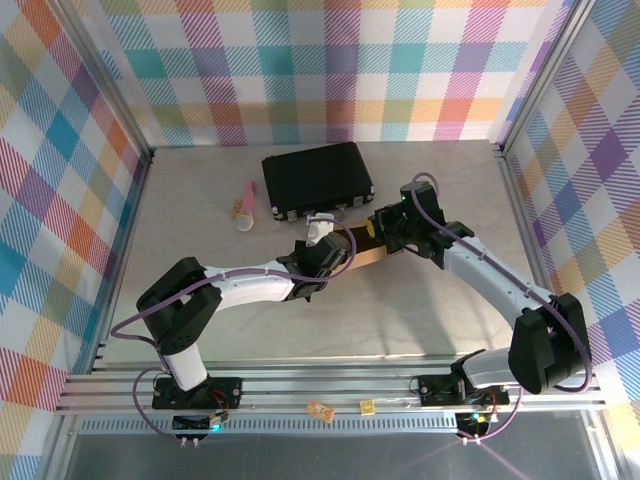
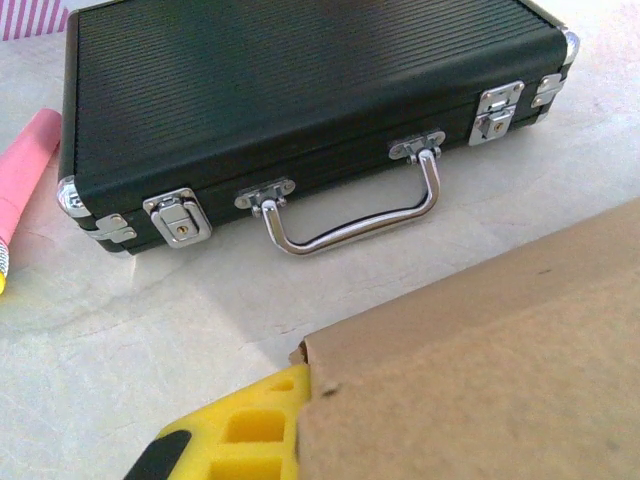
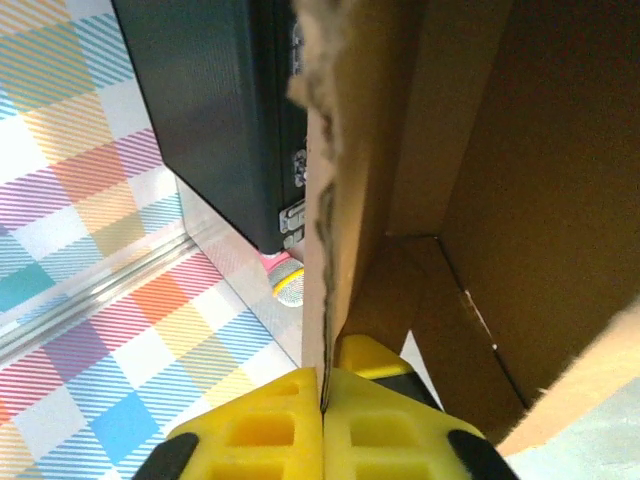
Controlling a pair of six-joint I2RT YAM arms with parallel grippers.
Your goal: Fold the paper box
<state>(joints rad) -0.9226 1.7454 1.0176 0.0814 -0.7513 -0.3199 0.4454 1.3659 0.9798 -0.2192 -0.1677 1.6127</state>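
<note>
The paper box, plain brown cardboard, is held up off the table between both arms, just in front of the black case. My left gripper is at its left end. In the left wrist view a cardboard panel covers all but one yellow finger, and the edge sits tight against it. My right gripper is shut on a thin upright cardboard wall, pads pressed together on its edge. The box's inner corner and folded walls show to the right of it.
A black hard case with metal latches and a handle lies close behind the box. A pink toy microphone lies left of the case. Two small bits rest on the front rail. Plaid walls enclose the table.
</note>
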